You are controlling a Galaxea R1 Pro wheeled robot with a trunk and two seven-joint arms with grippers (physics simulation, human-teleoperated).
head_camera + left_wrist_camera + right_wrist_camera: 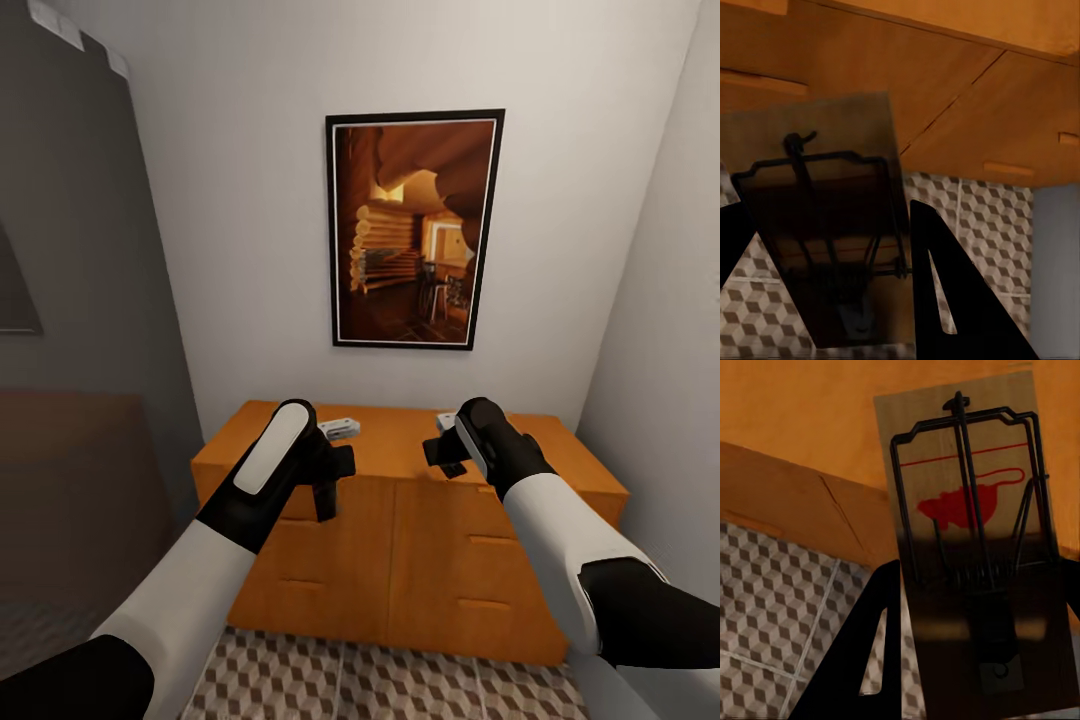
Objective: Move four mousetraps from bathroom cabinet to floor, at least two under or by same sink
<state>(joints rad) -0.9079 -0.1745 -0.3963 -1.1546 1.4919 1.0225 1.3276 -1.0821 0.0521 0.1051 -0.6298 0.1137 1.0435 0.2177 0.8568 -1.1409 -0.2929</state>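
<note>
Head view: both arms raised in front of the orange-brown cabinet (400,520), which stands against a white wall under a framed picture (413,230) of a log interior. Left gripper (335,480) and right gripper (445,450) both hang at the cabinet's front top edge; grip state not readable from here. A small white object (340,428) lies on the cabinet top just behind the left gripper. Cube-patterned bathroom floor (380,690) below.

Left wrist view: left gripper clamped on a mousetrap (825,217), board dim and shadowed, black wire spring visible. Behind it, drawer fronts and tiled floor.

Right wrist view: right gripper grasping a second mousetrap (971,532), red mark and wire bar plain, cabinet top behind.
</note>
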